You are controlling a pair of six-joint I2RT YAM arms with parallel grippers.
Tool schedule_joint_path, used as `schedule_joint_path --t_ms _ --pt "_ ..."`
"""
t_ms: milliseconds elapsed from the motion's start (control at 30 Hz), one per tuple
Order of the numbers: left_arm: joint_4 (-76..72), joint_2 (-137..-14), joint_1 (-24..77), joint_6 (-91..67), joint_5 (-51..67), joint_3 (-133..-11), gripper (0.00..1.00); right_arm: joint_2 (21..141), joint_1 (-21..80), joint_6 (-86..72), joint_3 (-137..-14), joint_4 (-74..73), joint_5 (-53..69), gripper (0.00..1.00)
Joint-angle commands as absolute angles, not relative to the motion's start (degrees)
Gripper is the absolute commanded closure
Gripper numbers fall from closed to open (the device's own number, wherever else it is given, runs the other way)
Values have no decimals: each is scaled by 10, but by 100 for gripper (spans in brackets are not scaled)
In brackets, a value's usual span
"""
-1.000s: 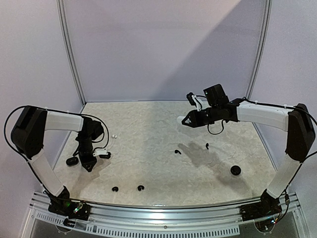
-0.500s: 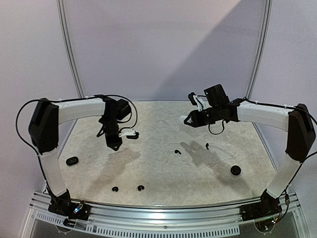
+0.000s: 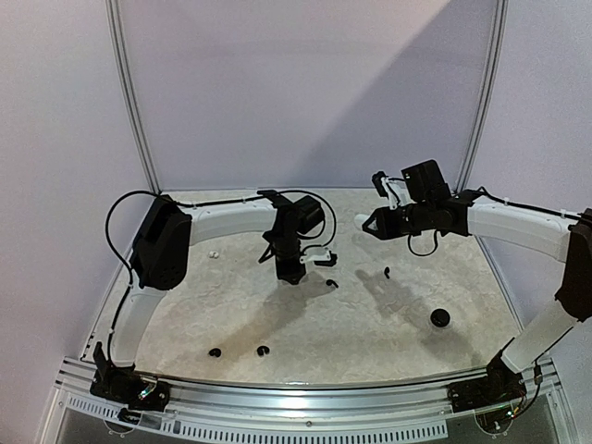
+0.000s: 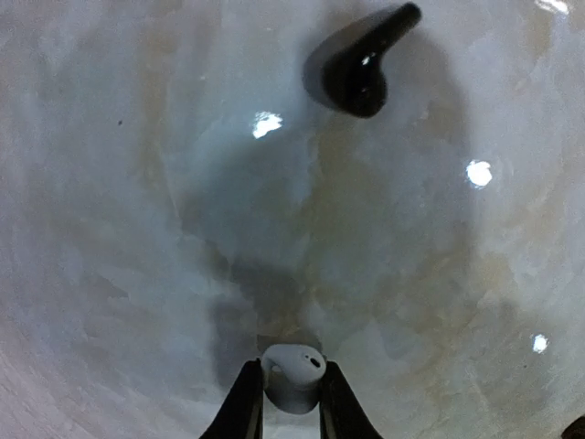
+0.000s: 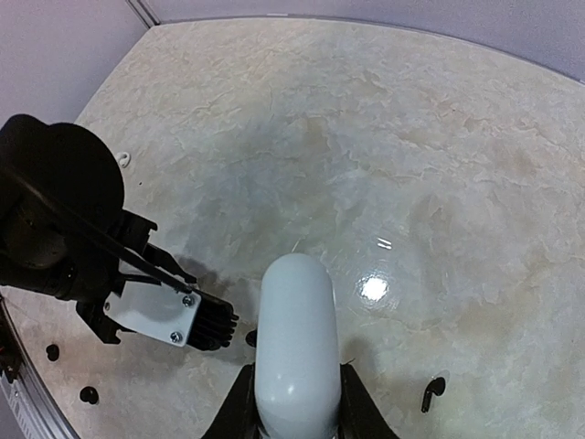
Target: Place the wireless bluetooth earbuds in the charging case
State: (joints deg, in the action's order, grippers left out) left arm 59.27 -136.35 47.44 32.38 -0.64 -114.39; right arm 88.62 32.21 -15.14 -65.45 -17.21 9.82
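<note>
At 6 o'clock in the left wrist view, the left gripper (image 3: 290, 275) is clamped on a white earbud (image 4: 292, 377), pinched across its rounded body. A black earbud (image 4: 361, 64) lies loose on the table (image 4: 137, 229) near 12 o'clock. The right gripper (image 3: 370, 225) grips the charging case (image 5: 294, 329) by its sides, off the table. My read: the bud is light, hard and glossy, so it's likely to twist or squirt out. Best to pinch the body and leave the stem free. Can't tell if the lid's open.
</note>
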Motion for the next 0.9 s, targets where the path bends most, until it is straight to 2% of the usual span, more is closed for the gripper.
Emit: schedule_joint_path --t_ms 0,100,233,300,367,533,600,700,867 --pt "591 -1387 490 304 -18 -1135 90 862 319 -151 -643 -183 79 100" --pt "595 -1393 490 300 -29 -1128 82 859 320 -150 -645 -182 82 100" --pt "605 -1387 490 301 -23 -1124 49 857 320 -151 -646 -179 85 100" --pt "610 -1379 490 304 -18 -1123 36 857 320 -151 -646 -179 85 100" --pt "615 -1372 490 309 -18 -1123 27 857 320 -151 -646 -179 87 100" --pt "648 -1328 482 319 -6 -1139 10 857 320 -150 -647 -180 89 100" --pt "666 -1297 470 325 31 -1139 5 857 319 -150 -648 -178 90 100" --pt "695 -1256 440 333 81 -1133 2 862 319 -149 -649 -175 92 100" --pt "706 -1226 346 287 60 -1101 7 870 320 -146 -660 -181 92 100"
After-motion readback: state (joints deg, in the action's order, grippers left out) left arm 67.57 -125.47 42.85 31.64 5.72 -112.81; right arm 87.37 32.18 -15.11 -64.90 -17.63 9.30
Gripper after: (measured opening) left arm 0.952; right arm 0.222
